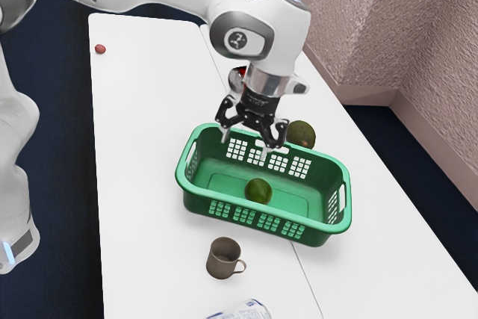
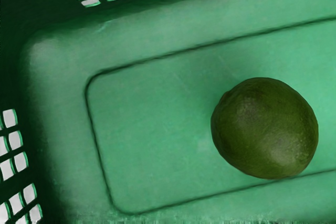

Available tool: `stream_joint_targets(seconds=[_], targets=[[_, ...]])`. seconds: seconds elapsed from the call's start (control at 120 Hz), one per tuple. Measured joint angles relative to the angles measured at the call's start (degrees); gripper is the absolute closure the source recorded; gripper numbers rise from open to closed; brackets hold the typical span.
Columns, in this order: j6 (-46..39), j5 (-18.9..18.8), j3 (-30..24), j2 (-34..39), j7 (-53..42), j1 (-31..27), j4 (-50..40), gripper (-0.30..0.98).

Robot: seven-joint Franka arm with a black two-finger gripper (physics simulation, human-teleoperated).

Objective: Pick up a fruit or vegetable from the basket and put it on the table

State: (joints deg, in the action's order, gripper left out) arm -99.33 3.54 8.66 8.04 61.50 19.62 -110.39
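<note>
In the exterior view my gripper (image 1: 244, 146) is open over the far long side of the green basket (image 1: 340, 227), its fingers apart with nothing held between them. A round green fruit (image 1: 258, 191) lies on the basket's floor, lower than the gripper and nearer that camera. The wrist view looks down into the basket (image 2: 152, 129), where the same green fruit (image 2: 264, 128) rests on the bottom, apart from the walls.
A larger dark green round fruit (image 1: 302, 134) sits just outside the basket's far side. Near the basket's close side stands a metal mug (image 1: 222, 258), with a can (image 1: 248, 311) nearer the exterior camera. A small red item (image 1: 100, 48) lies near the white table's (image 1: 142, 147) far-left corner.
</note>
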Motion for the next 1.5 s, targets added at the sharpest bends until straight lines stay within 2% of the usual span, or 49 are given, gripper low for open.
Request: stream_joint_targets(seconds=[0.2,0.367,0.517,1.058,1.5], targets=[[0.01,0.33,0.31,-0.18,6.29,0.52,-0.74,0.00],[-3.20,-2.94,0.44,-0.62,8.49,2.04,-1.35,0.00],[-5.98,-3.77,0.41,-1.70,9.72,5.24,-1.37,0.00],[-10.42,-1.98,3.20,-4.11,11.64,5.27,-5.27,0.00],[-18.07,-1.49,3.68,-8.76,11.57,7.67,-5.58,0.00]])
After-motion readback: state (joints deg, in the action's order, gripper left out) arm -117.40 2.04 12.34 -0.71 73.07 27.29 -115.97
